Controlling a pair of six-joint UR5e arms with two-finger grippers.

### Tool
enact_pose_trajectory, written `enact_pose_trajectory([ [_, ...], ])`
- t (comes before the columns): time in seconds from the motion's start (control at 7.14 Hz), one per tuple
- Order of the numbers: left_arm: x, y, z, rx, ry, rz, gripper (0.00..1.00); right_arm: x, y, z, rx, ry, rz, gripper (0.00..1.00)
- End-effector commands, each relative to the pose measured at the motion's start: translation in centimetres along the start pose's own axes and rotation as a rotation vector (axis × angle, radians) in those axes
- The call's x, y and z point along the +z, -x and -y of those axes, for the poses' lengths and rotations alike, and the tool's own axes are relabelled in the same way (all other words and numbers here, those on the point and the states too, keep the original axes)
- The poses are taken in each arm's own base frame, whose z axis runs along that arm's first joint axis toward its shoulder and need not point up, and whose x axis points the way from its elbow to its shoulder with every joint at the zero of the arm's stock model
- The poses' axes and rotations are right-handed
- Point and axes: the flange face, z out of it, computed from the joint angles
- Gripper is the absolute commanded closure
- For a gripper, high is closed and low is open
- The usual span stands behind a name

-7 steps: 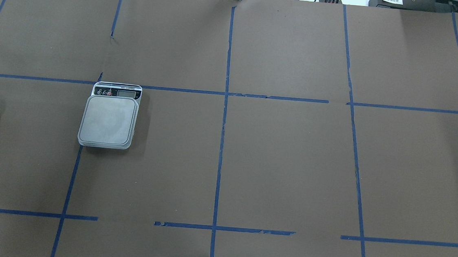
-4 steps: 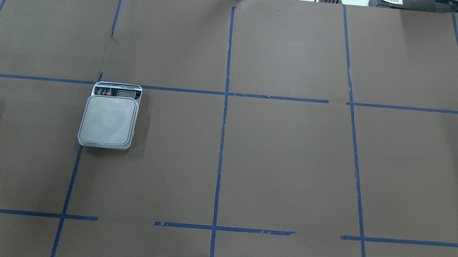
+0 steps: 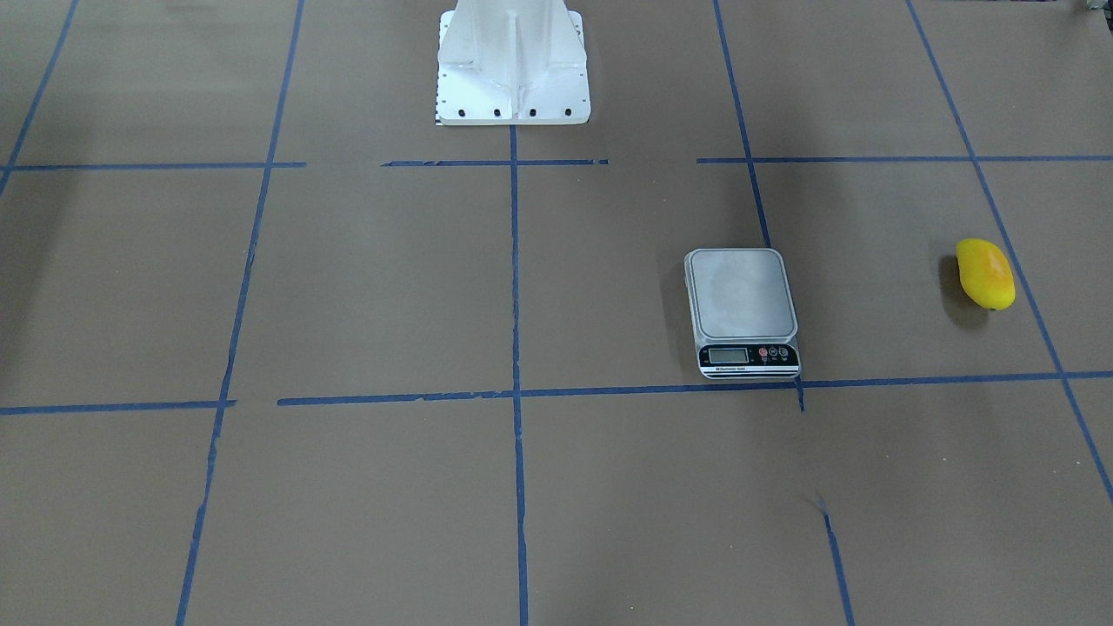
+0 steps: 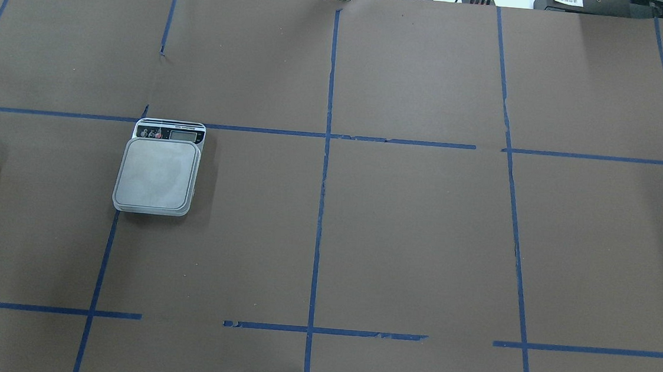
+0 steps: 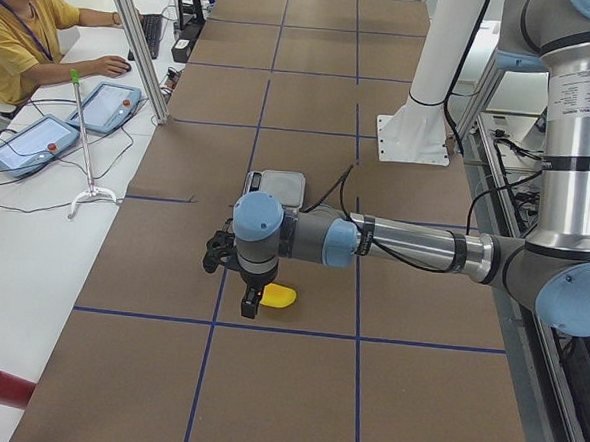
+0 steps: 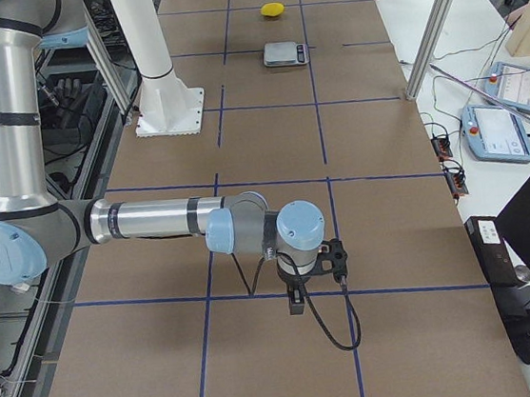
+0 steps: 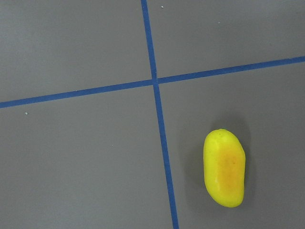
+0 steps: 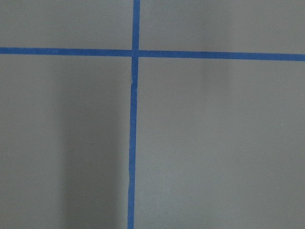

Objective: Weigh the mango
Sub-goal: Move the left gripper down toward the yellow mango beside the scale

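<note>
**Mango Far From the Scale, Nothing Lifted Yet**

Nothing on the scale (image 3: 743, 313) so far. Over at the robot's left end of the table (image 3: 348, 287): the mango (image 3: 985, 274), flat on the brown paper, well apart from the scale and just beside a blue tape line (image 3: 997, 217). Hanging above the mango, not touching: the left gripper (image 5: 251, 305). Spread or squeezed? Cannot tell from a side view alone. Same for the right gripper (image 6: 296, 300), far off over bare paper: cannot tell.

What could go wrong:
- Could roll or squirt out sideways, being smooth and round, with a pinch away from the middle.
- Could slip out on the long trip over to the scale.
- Could land on the edge of the grey platform (image 3: 741, 294) and tip off, or bump the buttons (image 3: 773, 353) by the little screen (image 3: 728, 354).
- Could shove the scale along the paper with too low a swing.

What 1 view shows and another misses:
- Overhead: only part of the mango, cut off by the left edge. No gripper in sight.
- Front-facing: whole mango and whole scale together, with the gap plain to see. No gripper either.
- Left side: the left gripper over the mango, hiding part of it.
- Left wrist: the orange blush on top, and the mango low and right of the middle, so likely not lined up yet.
- Right wrist: only tape lines.
</note>
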Motion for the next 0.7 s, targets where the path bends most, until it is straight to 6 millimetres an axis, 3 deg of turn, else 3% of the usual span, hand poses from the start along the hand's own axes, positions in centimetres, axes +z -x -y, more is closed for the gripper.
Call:
enact_pose_trajectory([
  [0.0, 3.8, 0.4, 0.1, -0.004, 0.016, -0.028, 0.0, 0.0, 0.0, 0.0, 0.0, 0.0, 0.0, 0.0],
  [0.14, 7.2, -2.7, 0.8, 0.005, 0.042, -0.025, 0.0, 0.0, 0.0, 0.0, 0.0, 0.0, 0.0, 0.0],
  [0.56, 14.5, -10.3, 1.1, -0.064, 0.019, 0.037, 0.0, 0.0, 0.0, 0.0, 0.0, 0.0, 0.0, 0.0],
])
